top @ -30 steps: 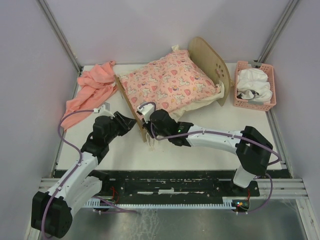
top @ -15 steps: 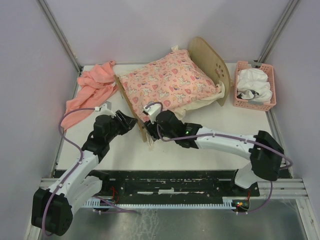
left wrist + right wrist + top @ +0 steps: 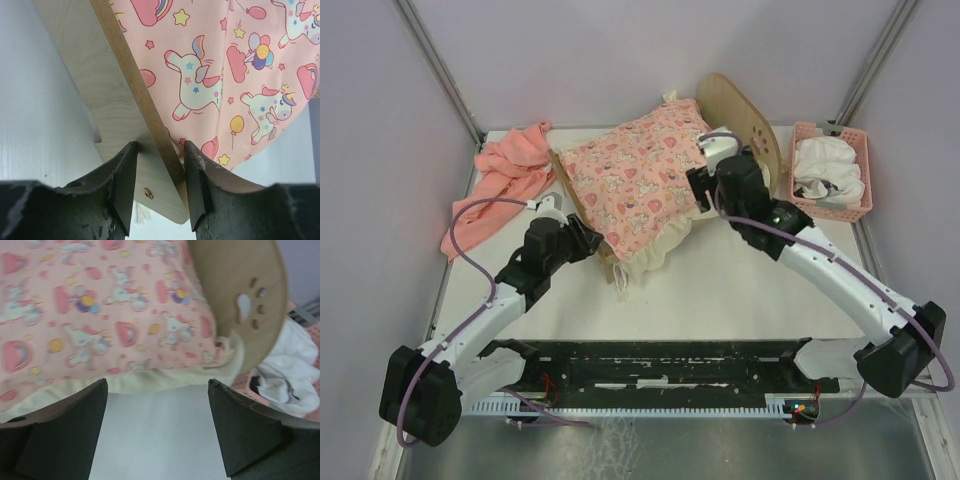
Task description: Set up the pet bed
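Wood footboard (image 3: pixel 90 75) of the pet bed (image 3: pixel 732 102), at ten o'clock on the table (image 3: pixel 750 290), is pinched in your left gripper (image 3: pixel 160 150), so steady that hold while your right gripper (image 3: pixel 157 385), spread empty at two o'clock, seats the cushion (image 3: pixel 635 175) squarely.

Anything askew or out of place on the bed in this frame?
Yes: the pink unicorn cushion sits crooked on the pet bed, and cream fabric beneath it spills over the near side onto the table.
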You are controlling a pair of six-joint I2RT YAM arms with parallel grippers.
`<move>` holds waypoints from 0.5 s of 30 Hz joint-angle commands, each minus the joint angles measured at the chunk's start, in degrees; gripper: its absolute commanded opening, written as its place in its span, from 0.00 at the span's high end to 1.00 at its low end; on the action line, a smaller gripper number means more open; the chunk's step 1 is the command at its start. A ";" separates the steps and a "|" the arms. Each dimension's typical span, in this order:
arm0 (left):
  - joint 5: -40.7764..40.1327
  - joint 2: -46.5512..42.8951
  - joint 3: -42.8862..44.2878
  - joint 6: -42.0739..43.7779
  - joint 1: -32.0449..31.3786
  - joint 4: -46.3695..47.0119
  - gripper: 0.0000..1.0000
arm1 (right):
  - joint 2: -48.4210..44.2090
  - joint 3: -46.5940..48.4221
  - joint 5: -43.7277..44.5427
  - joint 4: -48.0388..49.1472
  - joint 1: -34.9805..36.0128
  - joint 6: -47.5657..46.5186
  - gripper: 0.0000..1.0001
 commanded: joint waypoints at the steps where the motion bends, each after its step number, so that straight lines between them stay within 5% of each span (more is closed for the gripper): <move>1: -3.59 -0.43 1.29 7.94 -0.79 -5.69 0.91 | 3.82 8.09 -0.06 -4.88 -11.74 -4.53 0.09; 10: -1.24 -12.21 1.28 20.58 -0.86 -11.92 0.97 | 12.61 18.82 -10.07 -12.39 -25.87 -2.39 0.06; 15: -0.21 -14.43 0.55 22.65 -0.80 -11.18 0.97 | 17.02 23.01 -18.00 -13.82 -27.66 -1.57 0.14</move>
